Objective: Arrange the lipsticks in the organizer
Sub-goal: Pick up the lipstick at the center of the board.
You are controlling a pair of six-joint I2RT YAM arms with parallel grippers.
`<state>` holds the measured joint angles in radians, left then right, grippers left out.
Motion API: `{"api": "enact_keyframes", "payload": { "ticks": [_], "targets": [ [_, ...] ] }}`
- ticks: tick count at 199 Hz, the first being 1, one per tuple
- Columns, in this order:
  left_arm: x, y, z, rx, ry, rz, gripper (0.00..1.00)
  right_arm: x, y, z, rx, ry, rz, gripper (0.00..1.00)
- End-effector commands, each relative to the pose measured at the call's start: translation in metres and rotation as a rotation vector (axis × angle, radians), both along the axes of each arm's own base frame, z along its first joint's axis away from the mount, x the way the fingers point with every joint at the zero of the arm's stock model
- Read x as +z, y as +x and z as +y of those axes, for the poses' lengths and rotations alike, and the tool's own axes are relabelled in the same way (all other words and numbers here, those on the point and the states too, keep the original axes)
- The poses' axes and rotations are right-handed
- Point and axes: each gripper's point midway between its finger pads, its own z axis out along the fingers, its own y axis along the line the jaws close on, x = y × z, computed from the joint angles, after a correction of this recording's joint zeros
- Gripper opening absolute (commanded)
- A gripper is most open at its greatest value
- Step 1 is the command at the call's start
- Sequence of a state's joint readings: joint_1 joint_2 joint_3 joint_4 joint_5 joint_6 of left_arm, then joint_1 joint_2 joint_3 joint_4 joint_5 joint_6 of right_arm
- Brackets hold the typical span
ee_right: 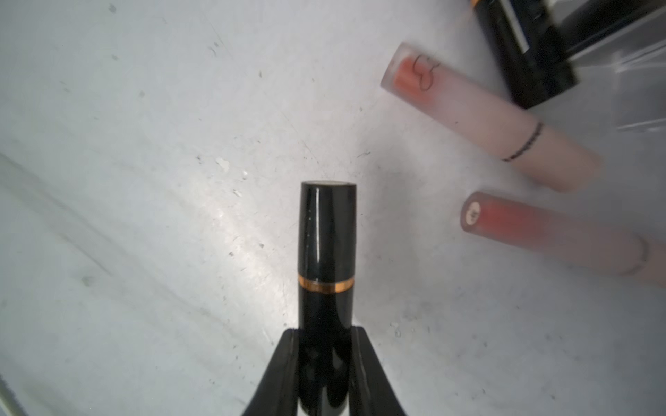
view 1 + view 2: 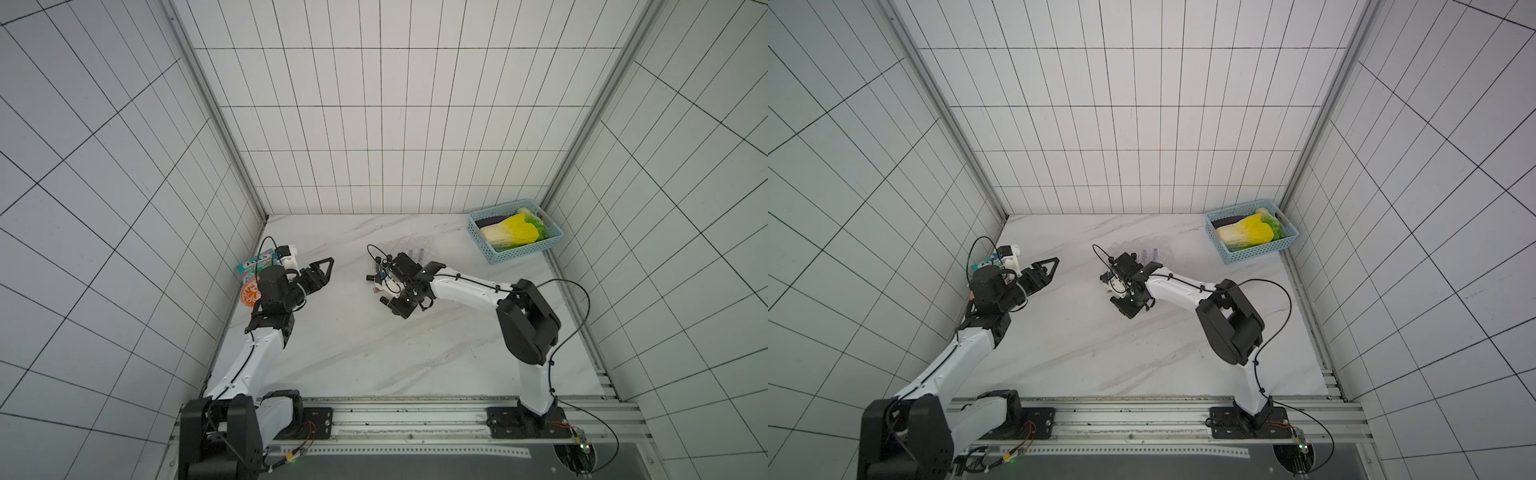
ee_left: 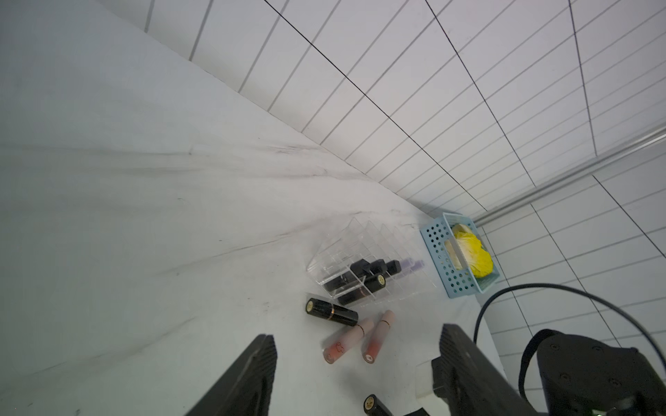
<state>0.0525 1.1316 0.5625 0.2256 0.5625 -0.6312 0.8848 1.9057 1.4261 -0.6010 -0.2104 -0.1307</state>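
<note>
Jaws of the right gripper (image 1: 324,335) are clamped on a black gold-banded lipstick (image 1: 326,234). Two pink tubes (image 1: 486,119) and another black tube (image 3: 331,311) are laid between it and the clear organizer (image 3: 364,237), where several black ones are already slotted. Left gripper (image 2: 323,269) is seen well apart, jaws spread, nothing held. Blue basket (image 3: 441,259) is spotted beyond.

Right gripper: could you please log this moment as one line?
right gripper shut on black lipstick | left gripper open, empty | organizer partly filled
</note>
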Motion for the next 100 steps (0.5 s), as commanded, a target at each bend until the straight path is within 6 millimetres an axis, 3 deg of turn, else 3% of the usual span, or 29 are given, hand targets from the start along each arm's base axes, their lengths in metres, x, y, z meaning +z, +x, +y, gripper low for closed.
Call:
{"api": "enact_keyframes", "payload": {
  "ticks": [1,57,100],
  "targets": [
    [0.040,-0.009,-0.050,-0.275,-0.037,-0.145,0.76,0.057,0.004,-0.005,-0.054,0.176,-0.034,0.14],
    [0.057,-0.045,-0.152,-0.705,-0.028,-0.179,0.78,0.129,-0.018,-0.031,-0.089,0.416,-0.048,0.16],
    [0.056,-0.062,-0.187,-0.838,-0.032,-0.167,0.69,0.159,-0.030,-0.034,-0.067,0.497,-0.055,0.16]
  ]
}}
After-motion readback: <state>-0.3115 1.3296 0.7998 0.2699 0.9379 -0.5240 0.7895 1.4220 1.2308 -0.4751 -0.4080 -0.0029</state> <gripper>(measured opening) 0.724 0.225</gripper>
